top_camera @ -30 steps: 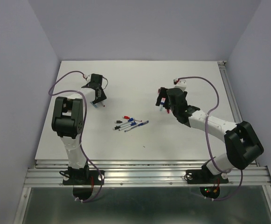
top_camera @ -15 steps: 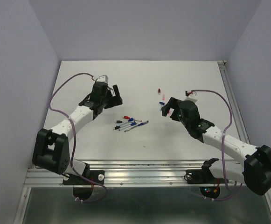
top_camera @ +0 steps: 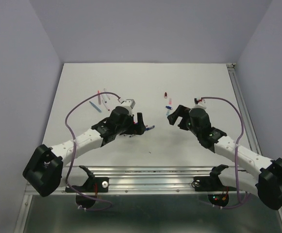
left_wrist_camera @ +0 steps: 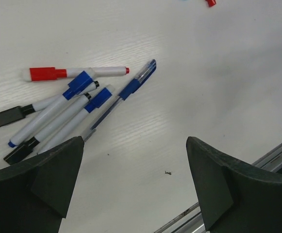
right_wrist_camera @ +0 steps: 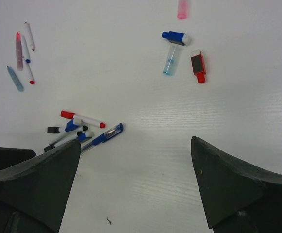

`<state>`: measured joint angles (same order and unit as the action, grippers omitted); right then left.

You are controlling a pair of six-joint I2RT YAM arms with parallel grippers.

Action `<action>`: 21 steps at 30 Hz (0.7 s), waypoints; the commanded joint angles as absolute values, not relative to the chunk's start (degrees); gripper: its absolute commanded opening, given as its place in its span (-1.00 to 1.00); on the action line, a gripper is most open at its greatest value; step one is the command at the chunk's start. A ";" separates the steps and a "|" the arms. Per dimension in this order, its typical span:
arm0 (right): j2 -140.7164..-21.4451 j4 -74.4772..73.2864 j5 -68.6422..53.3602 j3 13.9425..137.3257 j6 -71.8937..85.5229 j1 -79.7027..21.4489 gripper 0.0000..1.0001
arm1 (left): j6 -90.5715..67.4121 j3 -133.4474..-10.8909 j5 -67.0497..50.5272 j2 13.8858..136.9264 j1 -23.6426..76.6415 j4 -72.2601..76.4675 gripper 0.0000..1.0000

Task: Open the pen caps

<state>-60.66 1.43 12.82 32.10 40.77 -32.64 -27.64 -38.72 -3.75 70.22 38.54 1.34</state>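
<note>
Several capped pens lie in a loose pile (left_wrist_camera: 68, 99), with red (left_wrist_camera: 43, 74), blue (left_wrist_camera: 80, 82) and black (left_wrist_camera: 9, 116) pen caps on them. My left gripper (left_wrist_camera: 136, 182) hangs open just in front of the pile (right_wrist_camera: 82, 128), nothing between its fingers. In the top view it (top_camera: 137, 125) covers most of the pile. Loose pen caps lie farther back: blue (right_wrist_camera: 175, 37), red (right_wrist_camera: 198, 65), clear blue (right_wrist_camera: 170, 60) and pink (right_wrist_camera: 182, 8). My right gripper (right_wrist_camera: 136, 189) is open and empty, to the right of the pile and short of those caps (top_camera: 168, 101).
Several uncapped pen barrels (right_wrist_camera: 23, 53) lie at the back left (top_camera: 101, 98). The table's metal front rail (top_camera: 150, 170) runs nearer the front than both grippers. A dark speck (left_wrist_camera: 166, 172) sits on the white table between the left fingers.
My left gripper opened, left a pen barrel at the back left, and swung right to the pile. My right arm drew back toward the front, uncovering the loose caps behind it.
</note>
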 commanded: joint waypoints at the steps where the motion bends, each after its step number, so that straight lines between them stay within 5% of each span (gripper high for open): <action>1: -60.73 1.06 11.95 31.64 41.22 -32.61 1.00 | -22.60 -43.06 -2.82 75.03 42.97 5.63 0.98; 21: -58.54 -2.11 16.00 31.38 39.03 -32.61 1.00 | -17.14 -59.24 4.13 98.08 48.25 0.53 0.50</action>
<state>-60.01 -3.11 14.66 32.10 40.69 -32.64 -17.89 -56.34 0.36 97.58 47.75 2.04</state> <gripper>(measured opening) 0.999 0.755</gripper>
